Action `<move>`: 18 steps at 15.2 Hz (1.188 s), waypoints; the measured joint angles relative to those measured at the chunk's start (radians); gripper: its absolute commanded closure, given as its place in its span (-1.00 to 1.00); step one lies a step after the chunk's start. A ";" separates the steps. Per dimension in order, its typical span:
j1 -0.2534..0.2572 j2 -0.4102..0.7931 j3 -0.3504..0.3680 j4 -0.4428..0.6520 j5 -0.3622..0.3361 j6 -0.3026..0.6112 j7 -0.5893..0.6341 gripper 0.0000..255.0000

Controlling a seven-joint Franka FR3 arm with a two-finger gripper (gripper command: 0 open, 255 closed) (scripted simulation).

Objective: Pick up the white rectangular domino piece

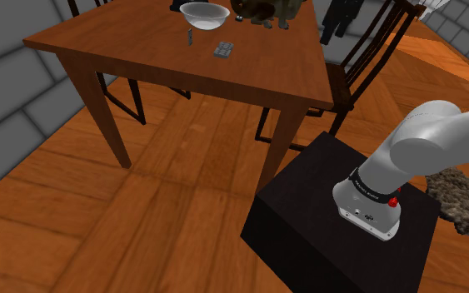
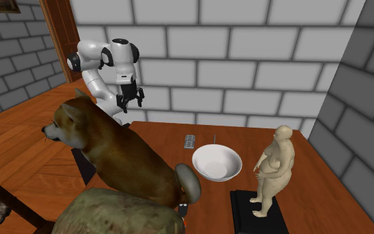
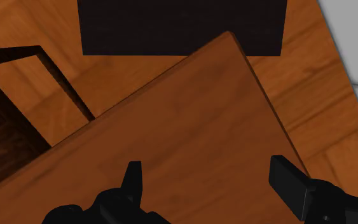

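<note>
Standing by, I see the all-black two-finger gripper (image 2: 130, 101) hanging above a corner of the brown wooden table (image 1: 124, 42). Its fingers (image 3: 133, 179) are spread wide, with bare, smooth tabletop between them. In the wrist view the table's corner lies at about 12 o'clock of the gripper. Past that edge sits the matte black box stand (image 3: 184, 25), with orange-brown plank floor (image 1: 141, 208) on either side of it.

The small grey rectangular domino piece (image 1: 224, 50) lies flat on open wood, well in from the table's edges. In the shoulder view it is near the round white bowl (image 1: 204, 12), at about 5 o'clock of it. In the second exterior view the domino piece is at roughly 4 o'clock of the gripper, lower and well apart from it, with free tabletop around it. A thin dark pin-like thing (image 1: 190, 37) lies at 7 o'clock of the bowl; I cannot tell what it is.

In the second exterior view, the side of the table beyond the bowl from the gripper is crowded. A tan dog figure (image 2: 112, 153) stands to the left of the bowl, and a smooth beige human statuette (image 2: 275, 166) stands upright on a flat black slab (image 2: 245, 213).

A dark wooden chair (image 1: 341, 83) stands close against the table's edge, off to one side of the stand. A rough brown rug (image 1: 466, 200) lies on the floor at 3 o'clock of the stand in the shoulder view. Grey block walls (image 2: 245, 60) close the room in.
</note>
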State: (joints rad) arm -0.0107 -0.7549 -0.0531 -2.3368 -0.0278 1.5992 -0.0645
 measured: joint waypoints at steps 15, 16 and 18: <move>-0.069 0.434 0.237 0.241 0.084 0.188 0.620 -1.00; -0.074 0.475 0.249 0.270 0.080 0.199 0.667 -1.00; -0.081 0.557 0.271 0.338 0.068 0.210 0.763 -1.00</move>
State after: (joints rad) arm -0.0919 -0.1984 0.2179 -1.9991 0.0400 1.8088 0.6980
